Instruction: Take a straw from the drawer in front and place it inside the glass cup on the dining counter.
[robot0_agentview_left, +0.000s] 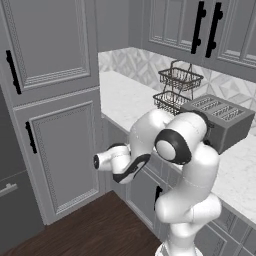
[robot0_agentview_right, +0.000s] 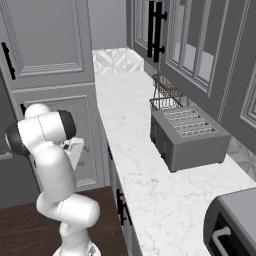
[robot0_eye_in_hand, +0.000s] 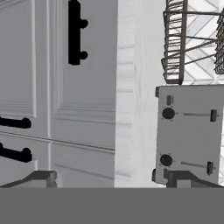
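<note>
The hand view is rolled on its side. My gripper is open, its two dark fingertips far apart with nothing between them. It faces the grey cabinet fronts under the wall counter's white edge. A drawer with a framed panel and a small black handle is shut, well ahead of the fingers. My arm is folded low in front of these cabinets. The straw, the glass cup and the dining counter are out of view.
A grey toaster and a two-tier wire basket stand on the marble wall counter. Tall grey cabinet doors rise at the left. A dark appliance sits at the counter's near right. Wood floor lies below.
</note>
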